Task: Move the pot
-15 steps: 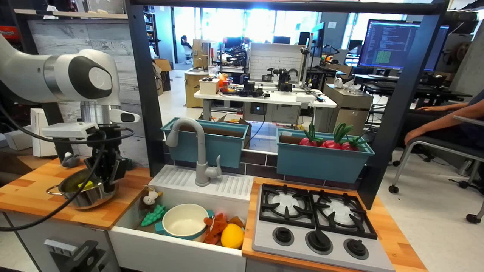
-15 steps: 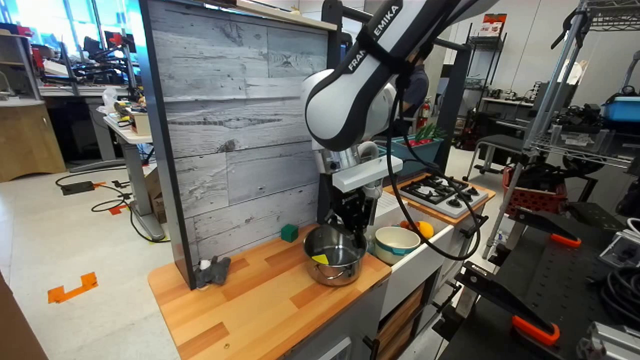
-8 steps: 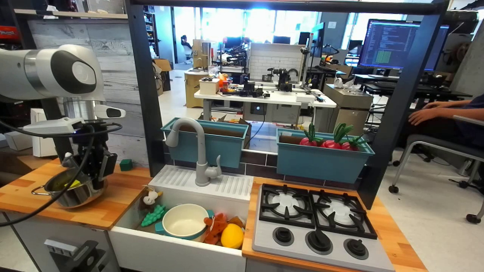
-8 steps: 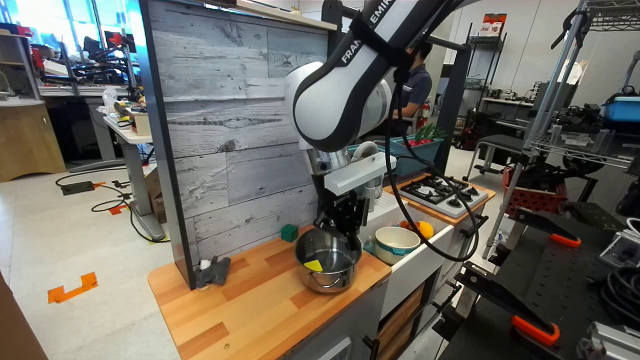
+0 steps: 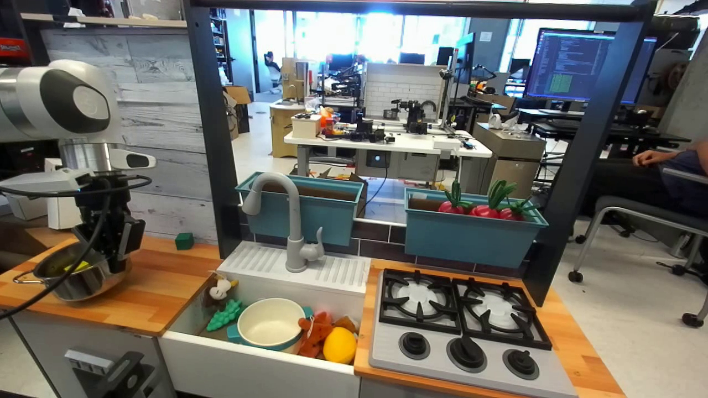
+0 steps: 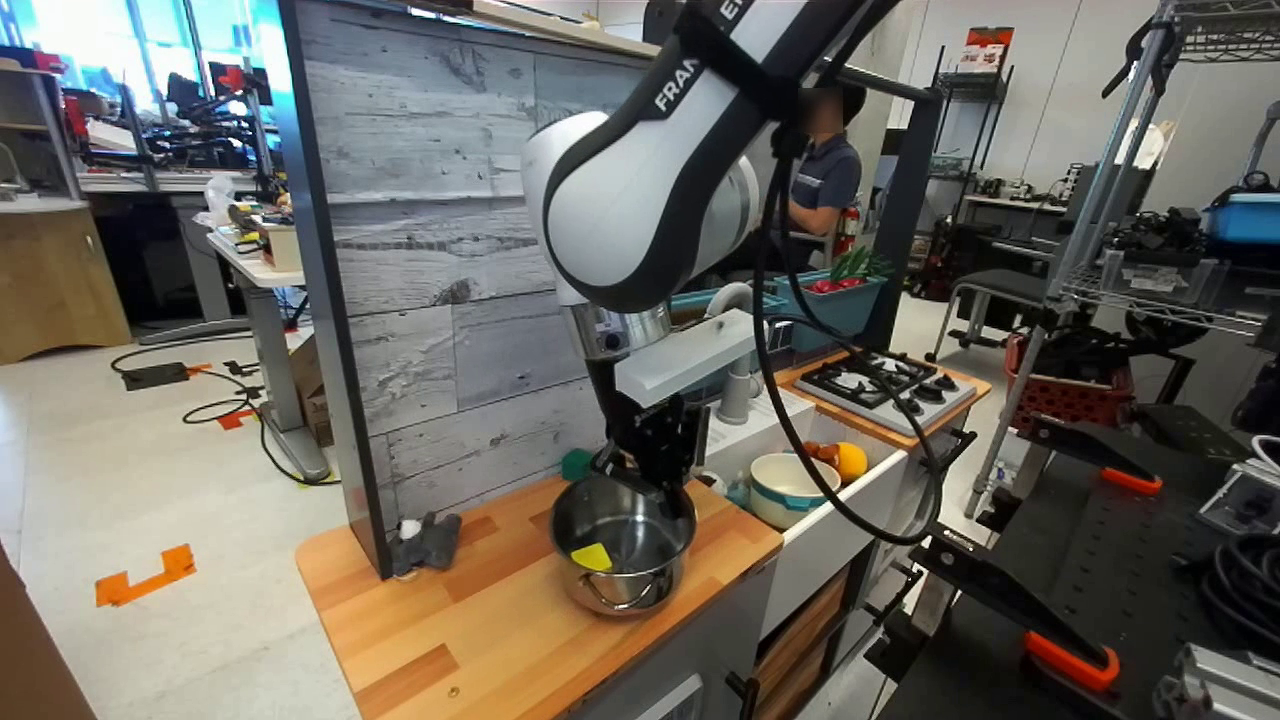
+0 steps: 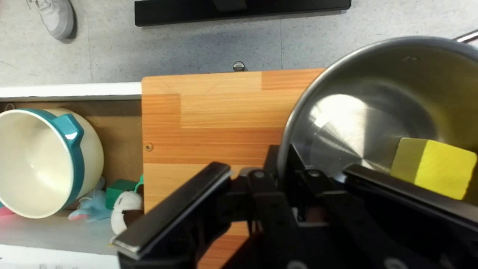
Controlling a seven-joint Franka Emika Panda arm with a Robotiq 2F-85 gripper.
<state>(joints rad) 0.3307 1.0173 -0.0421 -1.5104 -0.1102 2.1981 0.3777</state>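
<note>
Pot and gripper now sit farther from the sink. We pinch the pot's sink-side rim between fingers, base perhaps touching the counter.

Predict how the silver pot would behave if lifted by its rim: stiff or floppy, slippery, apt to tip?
The silver pot looks like smooth metal, so it is probably stiff and perhaps slippery. The end effector holds it at one edge only, so the far side may droop. The yellow block inside might slide if the pot tilts.
</note>
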